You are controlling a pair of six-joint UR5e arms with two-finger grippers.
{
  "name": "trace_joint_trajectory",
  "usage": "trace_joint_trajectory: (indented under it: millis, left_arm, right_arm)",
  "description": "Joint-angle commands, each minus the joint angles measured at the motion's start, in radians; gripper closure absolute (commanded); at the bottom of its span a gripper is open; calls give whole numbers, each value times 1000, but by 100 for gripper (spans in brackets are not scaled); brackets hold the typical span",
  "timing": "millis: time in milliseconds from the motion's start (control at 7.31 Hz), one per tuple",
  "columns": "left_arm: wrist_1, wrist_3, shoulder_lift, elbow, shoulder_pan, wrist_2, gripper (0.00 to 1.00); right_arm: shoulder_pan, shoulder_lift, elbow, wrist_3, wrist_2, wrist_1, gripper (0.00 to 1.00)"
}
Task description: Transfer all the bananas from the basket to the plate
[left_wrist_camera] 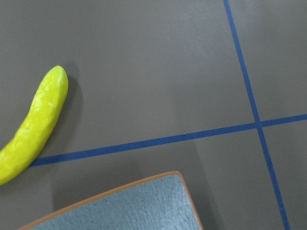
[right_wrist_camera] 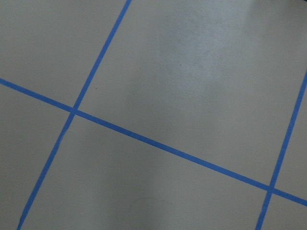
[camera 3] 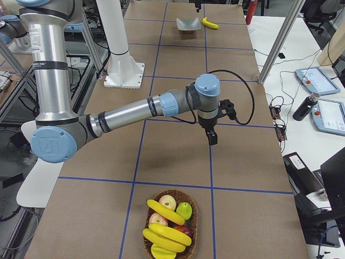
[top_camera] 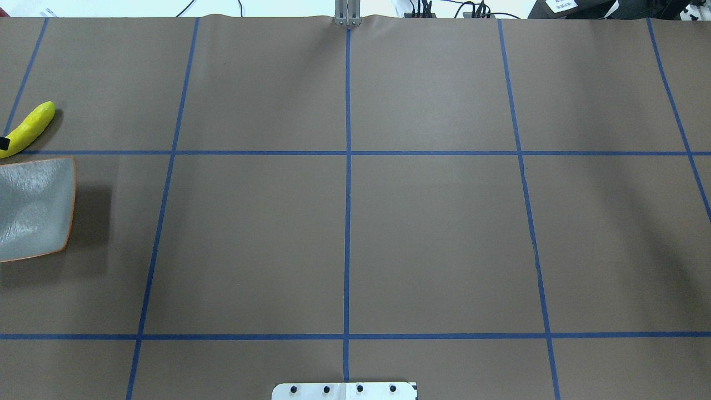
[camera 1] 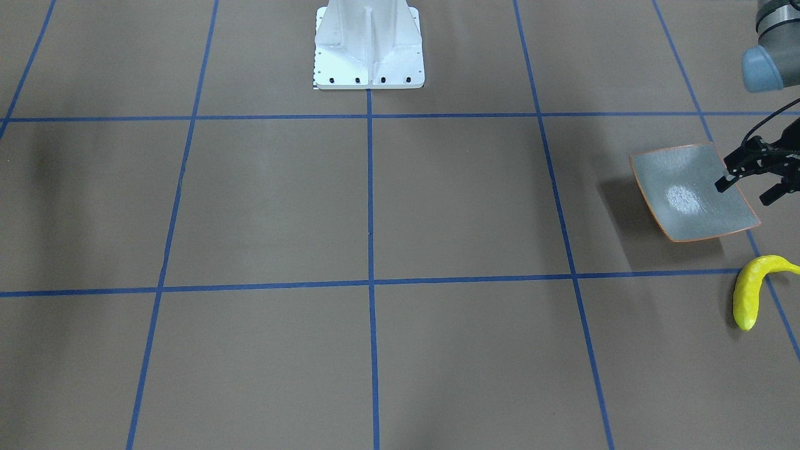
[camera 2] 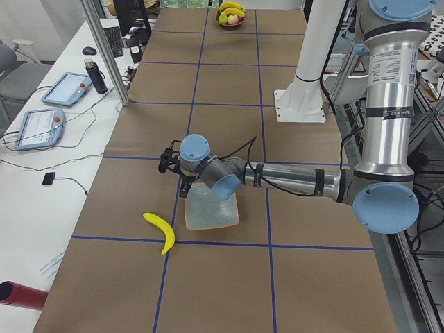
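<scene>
One yellow banana (camera 1: 748, 292) lies on the brown table just beyond the plate's corner, also seen as the banana (left_wrist_camera: 33, 129) in the left wrist view. The grey-green plate (camera 1: 687, 194) with its orange rim holds nothing. My left gripper (camera 1: 742, 192) hovers open over the plate's outer edge, with nothing between its fingers. The wicker basket (camera 3: 194, 218) sits at the table's other end and holds three bananas (camera 3: 167, 233) among other fruit. My right gripper (camera 3: 212, 135) hangs above bare table short of the basket; it is open.
Apples and a green fruit (camera 3: 184, 210) share the basket with the bananas. The white robot base (camera 1: 369, 47) stands mid-table at the robot's side. Blue tape lines grid the brown surface. Tablets and cables lie on a side bench (camera 2: 48, 118).
</scene>
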Motion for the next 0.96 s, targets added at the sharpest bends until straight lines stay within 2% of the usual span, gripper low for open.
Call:
trace_joint_trajectory:
  millis: [0, 137, 411, 547, 821]
  left_arm:
    - [128, 251, -4, 4, -63, 7, 0]
    - [167, 329, -6, 3, -79, 16, 0]
    - [169, 335, -19, 6, -91, 25, 0]
    - [170, 321, -38, 47, -93, 36, 0]
    - [144, 335, -154, 212, -90, 62, 0]
  right_arm:
    - [81, -38, -84, -191, -11, 0, 0]
    - [95, -82, -86, -249, -55, 5, 0]
    - [126, -150, -77, -268, -57, 11, 0]
    - [124, -139, -82, -216, -57, 13, 0]
    - [124, -132, -77, -196, -54, 13, 0]
